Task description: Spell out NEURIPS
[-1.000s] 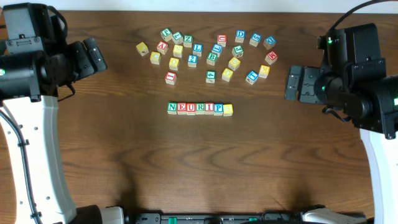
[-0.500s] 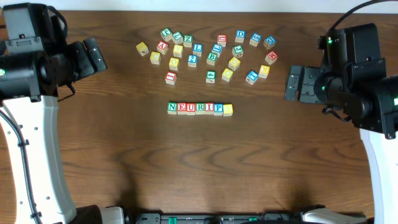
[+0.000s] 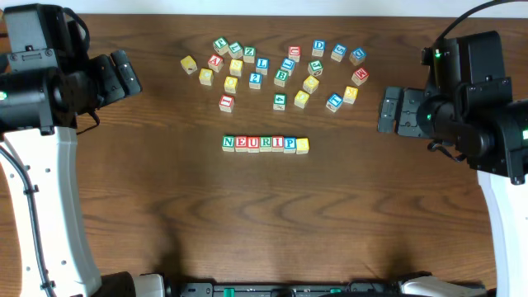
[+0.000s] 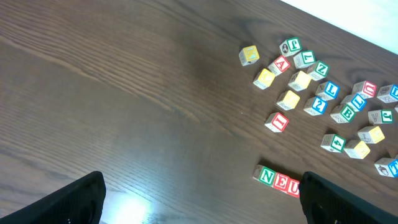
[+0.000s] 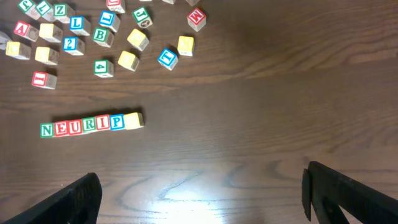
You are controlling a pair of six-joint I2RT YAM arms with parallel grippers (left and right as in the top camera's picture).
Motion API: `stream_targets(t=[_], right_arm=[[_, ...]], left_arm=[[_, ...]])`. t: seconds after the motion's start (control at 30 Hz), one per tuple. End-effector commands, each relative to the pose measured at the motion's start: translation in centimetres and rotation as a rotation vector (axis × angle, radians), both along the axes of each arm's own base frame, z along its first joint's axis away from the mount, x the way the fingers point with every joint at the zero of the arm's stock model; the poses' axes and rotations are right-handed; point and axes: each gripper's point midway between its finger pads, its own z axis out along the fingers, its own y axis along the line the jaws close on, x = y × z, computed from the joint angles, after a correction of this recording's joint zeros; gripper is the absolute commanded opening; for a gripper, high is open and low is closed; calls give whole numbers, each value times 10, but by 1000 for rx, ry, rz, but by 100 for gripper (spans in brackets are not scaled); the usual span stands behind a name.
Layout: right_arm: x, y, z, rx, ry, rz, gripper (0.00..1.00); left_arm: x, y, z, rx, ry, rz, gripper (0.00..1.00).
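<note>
A row of wooden cubes reading NEURIP point(image 3: 259, 143) lies in the middle of the table, with a plain yellow cube point(image 3: 303, 145) closing its right end. The right wrist view shows the whole row point(image 5: 83, 126) and its yellow cube point(image 5: 134, 120); in the left wrist view only the cubes N, E, U point(image 4: 278, 181) show beside a finger. My left gripper point(image 3: 122, 74) hangs open at the far left, well away from the row. At the far right my right gripper point(image 3: 390, 112) stands open too. Nothing is between either pair of fingers point(image 4: 78, 200) point(image 5: 345, 193).
Behind the row lies a loose scatter of other letter cubes point(image 3: 272, 70), among them Z point(image 3: 249, 54), L point(image 3: 262, 64) and A point(image 3: 215, 62). A red-lettered cube point(image 3: 226, 103) sits nearest the row. The wooden table point(image 3: 264, 223) reaches to the arm bases in front.
</note>
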Motion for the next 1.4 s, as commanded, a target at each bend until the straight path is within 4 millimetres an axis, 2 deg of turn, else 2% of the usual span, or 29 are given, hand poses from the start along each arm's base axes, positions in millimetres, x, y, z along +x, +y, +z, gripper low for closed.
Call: stream_targets(t=[0.0,0.4,0.57,0.8,0.93,1.2,1.37], right_arm=[[0,-5,6,-10,-20,-19,99],[-4,-7,3,-17,1,-19,99],[7,-10,7,-38,-46,-31,99],[33,0,40,-75,-251,113,99],[41,6,47,-82,-347,187,99],[37,-6,26,-29,-503,166,99],[19,-9,6,-33,-645,188,99]], left_arm=[[0,2,3,9,-6,0,98],[0,2,3,9,-6,0,98],[0,2,3,9,-6,0,98],[0,2,3,9,-6,0,98],[0,2,3,9,-6,0,98],[0,2,3,9,-6,0,98],[0,2,3,9,-6,0,98]])
